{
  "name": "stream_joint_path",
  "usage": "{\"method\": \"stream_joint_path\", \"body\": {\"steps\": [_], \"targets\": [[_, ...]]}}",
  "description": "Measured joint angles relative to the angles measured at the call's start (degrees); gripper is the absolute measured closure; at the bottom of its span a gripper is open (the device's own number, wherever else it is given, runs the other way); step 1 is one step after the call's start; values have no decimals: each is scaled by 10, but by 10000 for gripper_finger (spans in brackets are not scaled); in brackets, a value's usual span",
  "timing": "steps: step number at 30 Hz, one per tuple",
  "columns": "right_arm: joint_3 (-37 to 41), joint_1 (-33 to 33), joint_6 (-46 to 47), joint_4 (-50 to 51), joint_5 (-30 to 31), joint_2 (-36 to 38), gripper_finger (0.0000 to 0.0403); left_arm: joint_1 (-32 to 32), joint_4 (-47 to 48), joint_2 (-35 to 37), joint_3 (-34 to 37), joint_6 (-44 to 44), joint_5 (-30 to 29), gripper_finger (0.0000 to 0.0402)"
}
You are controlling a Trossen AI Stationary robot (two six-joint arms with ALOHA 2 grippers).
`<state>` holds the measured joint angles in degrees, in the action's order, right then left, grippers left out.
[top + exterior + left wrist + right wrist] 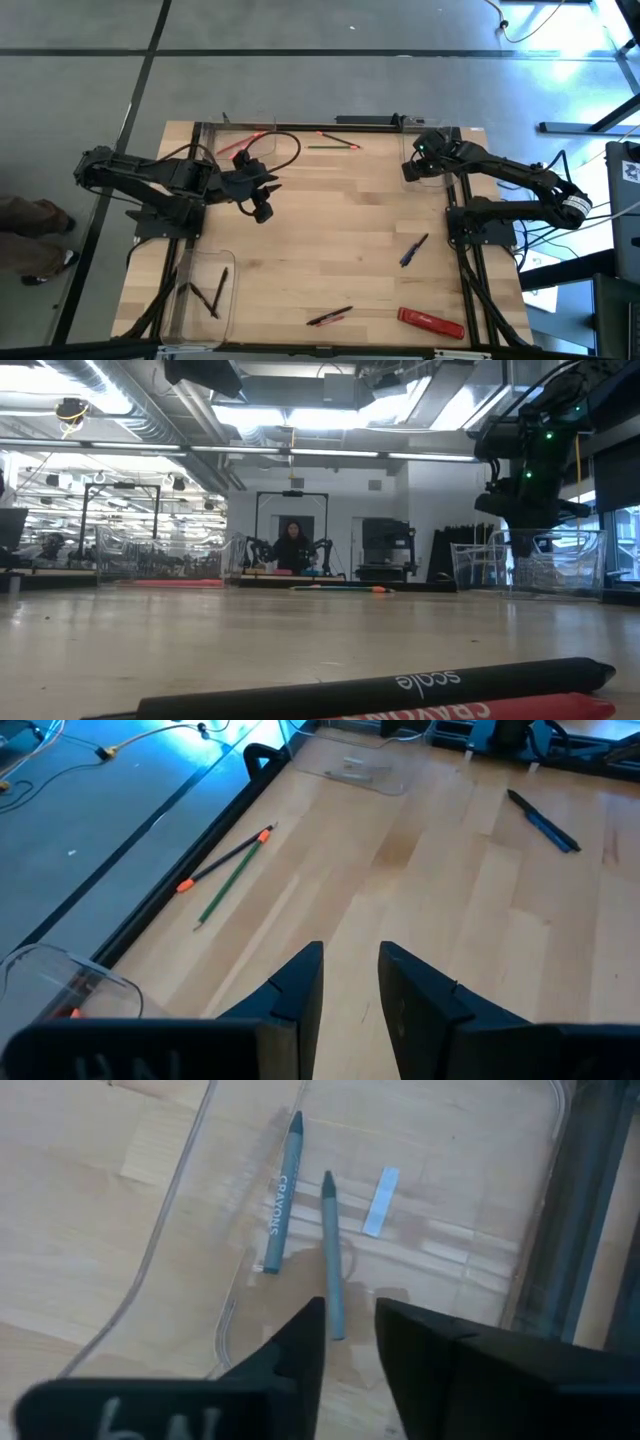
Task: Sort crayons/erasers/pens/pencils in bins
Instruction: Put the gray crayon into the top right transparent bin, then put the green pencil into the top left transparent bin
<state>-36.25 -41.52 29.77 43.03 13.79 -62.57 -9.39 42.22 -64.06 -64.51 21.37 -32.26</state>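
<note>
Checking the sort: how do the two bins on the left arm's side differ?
The upper bin in the high view holds red-pink pencils; the lower bin holds two dark pens. The left gripper hovers beside the upper bin, away from the lower one. Both are clear trays.

Pale wood-grain table (330, 230) throughout. On it: flat red bar (431, 322), blue pen (413, 250), green pencil (228, 885) beside an orange-tipped black one (222, 860). Two grey-teal crayons (281, 1195) inside a clear bin (180, 1210); black grippers.
</note>
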Motion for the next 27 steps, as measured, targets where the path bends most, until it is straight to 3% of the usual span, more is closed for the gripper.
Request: {"method": "stream_joint_path", "body": {"steps": [9, 18, 24, 27], "targets": [[-12, 0, -5, 1, -4, 0, 261, 0, 6, 0, 0, 7, 0, 310], [-120, 39, -216, -29, -89, 1, 271, 8, 7, 0, 0, 50, 0, 310], [-143, 84, -419, -150, -192, -4, 273, 24, 7, 0, 0, 52, 0, 310], [-142, 92, -453, -198, -226, -26, 273, 33, 7, 0, 0, 52, 0, 310]]}}
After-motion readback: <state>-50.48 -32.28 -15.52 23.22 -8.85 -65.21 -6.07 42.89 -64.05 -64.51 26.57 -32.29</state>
